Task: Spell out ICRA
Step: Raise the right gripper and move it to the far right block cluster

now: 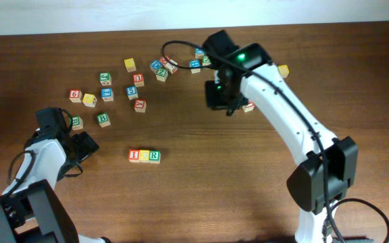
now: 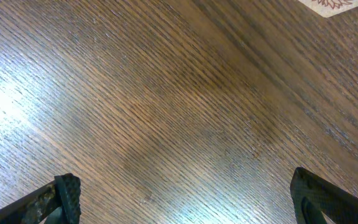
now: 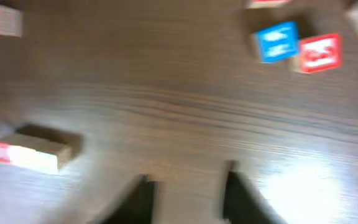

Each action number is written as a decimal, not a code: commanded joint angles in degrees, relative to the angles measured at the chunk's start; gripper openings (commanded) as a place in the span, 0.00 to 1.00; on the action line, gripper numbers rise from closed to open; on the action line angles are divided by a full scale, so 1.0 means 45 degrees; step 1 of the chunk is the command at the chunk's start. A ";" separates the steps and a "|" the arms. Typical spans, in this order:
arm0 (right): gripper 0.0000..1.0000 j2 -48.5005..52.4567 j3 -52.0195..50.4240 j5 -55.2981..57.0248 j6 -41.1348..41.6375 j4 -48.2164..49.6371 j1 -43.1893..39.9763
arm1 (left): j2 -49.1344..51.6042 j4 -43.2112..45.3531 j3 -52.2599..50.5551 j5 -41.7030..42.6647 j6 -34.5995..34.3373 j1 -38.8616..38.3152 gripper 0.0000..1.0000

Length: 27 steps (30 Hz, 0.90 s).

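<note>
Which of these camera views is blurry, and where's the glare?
Right wrist view: heavily blurred, so the faces of the blue cube and red cube are unreadable, with a glare patch lower right. Left wrist view: sharp wood grain on the table, bright glare at left. Overhead view: sharp, no strong glare.

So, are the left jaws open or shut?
Open: the left jaws stand at opposite edges of the wrist view, only table between.
</note>
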 commanded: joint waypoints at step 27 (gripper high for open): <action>0.98 0.0243 -0.0539 0.2531 -0.0223 -0.0078 -0.0782 | -0.0131 -0.0010 -0.0083 -0.0092 -0.0034 0.0053 0.99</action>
